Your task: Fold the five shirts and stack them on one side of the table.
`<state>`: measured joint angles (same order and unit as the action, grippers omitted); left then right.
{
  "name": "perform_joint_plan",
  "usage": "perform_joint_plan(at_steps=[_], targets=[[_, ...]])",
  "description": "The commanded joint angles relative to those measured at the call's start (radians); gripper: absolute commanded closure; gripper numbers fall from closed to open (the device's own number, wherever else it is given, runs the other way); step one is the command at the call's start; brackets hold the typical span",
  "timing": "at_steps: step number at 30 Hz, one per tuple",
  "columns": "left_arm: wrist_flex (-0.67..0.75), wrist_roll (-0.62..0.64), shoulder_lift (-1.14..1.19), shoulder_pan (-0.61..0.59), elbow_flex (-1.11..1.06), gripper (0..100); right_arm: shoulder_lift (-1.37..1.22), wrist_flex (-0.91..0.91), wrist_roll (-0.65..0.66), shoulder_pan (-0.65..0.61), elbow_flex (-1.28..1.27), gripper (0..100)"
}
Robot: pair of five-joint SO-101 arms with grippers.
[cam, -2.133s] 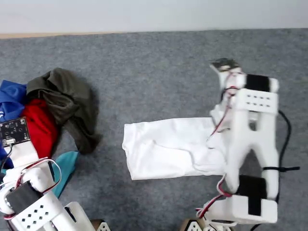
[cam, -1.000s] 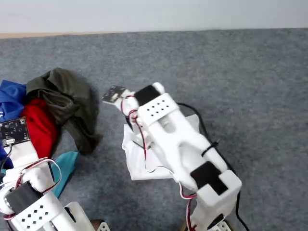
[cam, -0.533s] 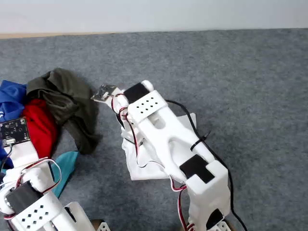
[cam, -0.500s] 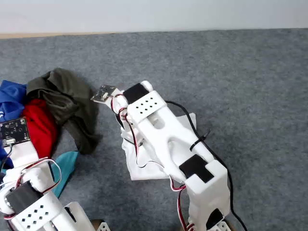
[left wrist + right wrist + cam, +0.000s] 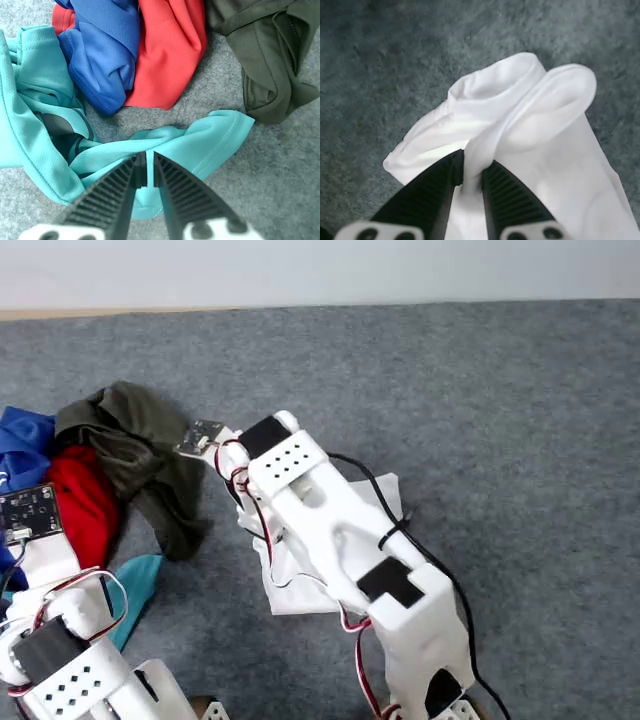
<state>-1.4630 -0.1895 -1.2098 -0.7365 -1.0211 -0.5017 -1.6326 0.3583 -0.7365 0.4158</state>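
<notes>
**Right end effector clamped on white shirt; left closed over teal shirt**

Right end effector (image 5: pixel 472 169): fingers drawn nearly together, pinching a raised fold of the white shirt (image 5: pixel 530 110). Cloth is bunched into two rounded loops just beyond the fingertips. The rest of the shirt lies on the grey worktop (image 5: pixel 500 390).

High view: the right arm lies diagonally across the white shirt, with its wrist at the shirt's left edge, close to the olive shirt (image 5: pixel 130 435).

Left end effector (image 5: pixel 148 159): fingers almost touching, only a thin slit between them, nothing seen gripped. It sits above the teal shirt (image 5: pixel 200 145).

Pile at the left side of the worktop: blue shirt (image 5: pixel 107 55) and red shirt (image 5: pixel 170 50) crumpled side by side and touching. The olive shirt is beside the red one. The teal shirt is spread nearest the left arm's base.
</notes>
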Motion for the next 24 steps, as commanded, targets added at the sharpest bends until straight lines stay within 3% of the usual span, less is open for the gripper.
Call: perform_joint_plan(at_steps=[1,8,16,24], targets=[[-0.002,0.003,-0.011,-0.002,0.031,97,0.002,-0.001,-0.006,-0.005,0.055,98.9],[-0.002,0.003,-0.011,-0.002,0.031,97,0.002,-0.028,-0.005,-0.007,0.055,95.7],[0.0,0.003,-0.011,0.0,0.031,97,0.007,-0.147,0.052,-0.081,0.057,74.5],[0.0,0.003,-0.011,0.0,0.031,97,0.093,-0.145,0.052,-0.101,0.057,73.6]])
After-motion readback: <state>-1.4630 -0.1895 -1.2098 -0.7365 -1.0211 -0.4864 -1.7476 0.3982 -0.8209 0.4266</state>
